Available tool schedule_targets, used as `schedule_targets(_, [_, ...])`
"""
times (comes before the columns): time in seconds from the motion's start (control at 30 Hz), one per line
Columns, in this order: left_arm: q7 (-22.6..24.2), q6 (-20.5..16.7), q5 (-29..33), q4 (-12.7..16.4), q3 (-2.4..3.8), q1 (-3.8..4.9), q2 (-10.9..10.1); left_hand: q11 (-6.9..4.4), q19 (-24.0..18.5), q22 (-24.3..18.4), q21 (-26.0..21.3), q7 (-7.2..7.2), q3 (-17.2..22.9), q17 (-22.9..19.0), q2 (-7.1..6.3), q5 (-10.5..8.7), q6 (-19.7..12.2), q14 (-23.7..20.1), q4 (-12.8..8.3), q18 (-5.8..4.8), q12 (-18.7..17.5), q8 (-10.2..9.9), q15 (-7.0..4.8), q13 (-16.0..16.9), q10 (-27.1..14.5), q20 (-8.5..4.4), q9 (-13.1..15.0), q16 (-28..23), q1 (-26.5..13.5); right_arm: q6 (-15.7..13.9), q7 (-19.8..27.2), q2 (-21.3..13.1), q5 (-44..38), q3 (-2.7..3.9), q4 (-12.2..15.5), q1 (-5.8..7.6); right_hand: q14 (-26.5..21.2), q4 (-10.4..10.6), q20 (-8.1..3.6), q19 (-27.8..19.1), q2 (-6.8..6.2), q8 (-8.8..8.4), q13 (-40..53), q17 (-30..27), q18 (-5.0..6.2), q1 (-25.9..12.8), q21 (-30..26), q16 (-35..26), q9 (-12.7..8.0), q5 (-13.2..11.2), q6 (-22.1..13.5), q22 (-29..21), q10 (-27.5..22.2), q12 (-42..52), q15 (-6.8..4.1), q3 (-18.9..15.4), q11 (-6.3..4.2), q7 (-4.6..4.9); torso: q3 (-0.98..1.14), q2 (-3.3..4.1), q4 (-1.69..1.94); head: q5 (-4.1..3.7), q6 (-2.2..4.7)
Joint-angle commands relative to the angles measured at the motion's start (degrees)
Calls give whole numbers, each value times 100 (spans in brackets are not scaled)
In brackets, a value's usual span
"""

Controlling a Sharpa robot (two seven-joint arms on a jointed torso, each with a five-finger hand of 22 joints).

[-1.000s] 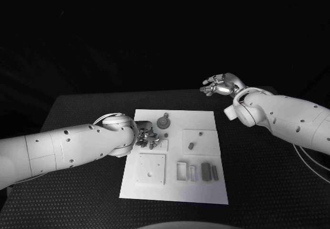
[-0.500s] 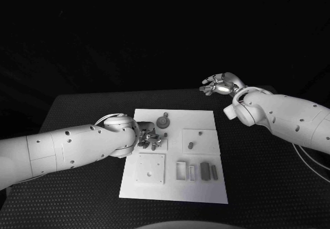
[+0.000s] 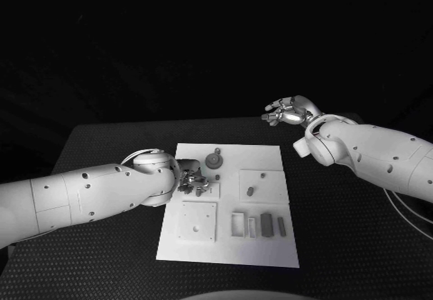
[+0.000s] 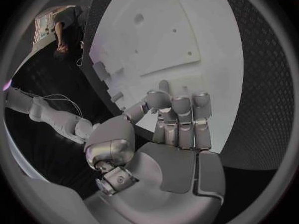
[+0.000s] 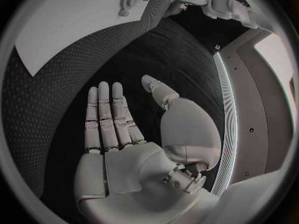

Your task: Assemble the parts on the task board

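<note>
Assembly barely begun: loose parts (image 3: 269, 224) lie on the task board (image 3: 261, 250); left hand (image 3: 193, 180) hovers, fingers curled, grip indiscernible; right hand (image 3: 290, 112) spread, empty.

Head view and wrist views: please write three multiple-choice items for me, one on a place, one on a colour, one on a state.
1. Where is the left hand?
A. over the board's right edge
B. over the task board's left part
C. beyond the board's far edge

2. What colour is the task board?
A. white
B. black
C. blue

3. How is the right hand?
A. holding a part
B. pressing the board
C. open, empty, raised away from the board

Answers: B, it hangs above the board's left part; A, the board is white on the black table; C, its fingers are spread round nothing.
</note>
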Motion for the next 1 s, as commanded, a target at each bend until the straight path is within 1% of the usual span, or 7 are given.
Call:
schedule_targets(0.03, [-98,51,-117,-11,-40,-48,-17,-171,33,88,3,-303,3,-11,81,27,324,-4,38,32,10,7,-56,-12,-216,-637,-2,18,147,67,53,4,-7,3,4,1,-1,-7,11,35,9,15,-8,7,-63,-42,-40,-33,-9,25,86,10,-681,19,30,-35,444,111,-3,0,-2,2,7])
schedule_targets(0.1, [-93,49,-116,6,-37,-48,-32,-171,33,89,3,-302,4,-12,86,34,323,-4,42,31,9,7,-56,-14,-217,-637,-2,18,154,66,55,5,-7,3,5,1,-1,-6,11,35,10,15,-9,8,-63,-43,-41,-33,-10,25,86,11,-681,19,30,-35,444,111,-5,1,-1,6,6])
schedule_targets(0.27, [-98,70,-67,19,-12,-48,-62,-171,33,88,2,-302,5,-14,99,51,321,-5,51,30,8,6,-58,-19,-218,-636,-2,17,162,64,55,6,-7,3,3,1,-1,-6,11,36,11,15,-10,8,-63,-43,-43,-34,-10,25,86,12,-681,20,30,-35,444,112,2,1,-4,5,6])
schedule_targets(0.57, [-117,305,266,28,-14,-48,-58,-170,29,90,1,-302,4,-17,111,91,321,-5,47,27,10,7,-58,-26,-217,-633,-1,19,173,65,55,6,-7,3,4,1,-2,-6,10,37,10,16,-14,10,-63,-43,-46,-36,-12,26,86,16,-682,21,30,-36,444,111,6,-1,-4,10,-11])
schedule_targets(0.7, [-124,334,391,20,-14,-48,-66,-170,25,92,1,-301,3,-18,114,116,319,-7,37,26,12,7,-57,-30,-216,-632,-1,21,180,64,55,6,-7,3,3,1,-1,-7,10,37,11,16,-15,10,-62,-42,-48,-36,-12,26,86,17,-682,22,30,-36,444,111,10,-3,-5,12,-18])
schedule_targets(0.77, [-132,349,446,16,-14,-48,-69,-170,24,92,1,-301,3,-19,117,125,319,-8,33,25,13,7,-57,-31,-216,-632,-1,22,183,62,54,5,-7,3,4,1,-1,-7,10,37,11,17,-16,11,-62,-42,-49,-37,-13,26,86,18,-682,22,30,-36,444,111,7,-2,-7,12,-22])
schedule_targets(1.0, [-131,372,481,11,-13,-48,-65,-170,18,95,2,-301,2,-21,122,167,320,-10,10,24,17,9,-54,-37,-215,-630,1,26,199,63,55,8,-7,3,1,1,-1,-8,10,38,10,17,-19,12,-62,-41,-52,-38,-14,26,86,20,-683,23,30,-36,444,111,7,0,-8,14,-24])
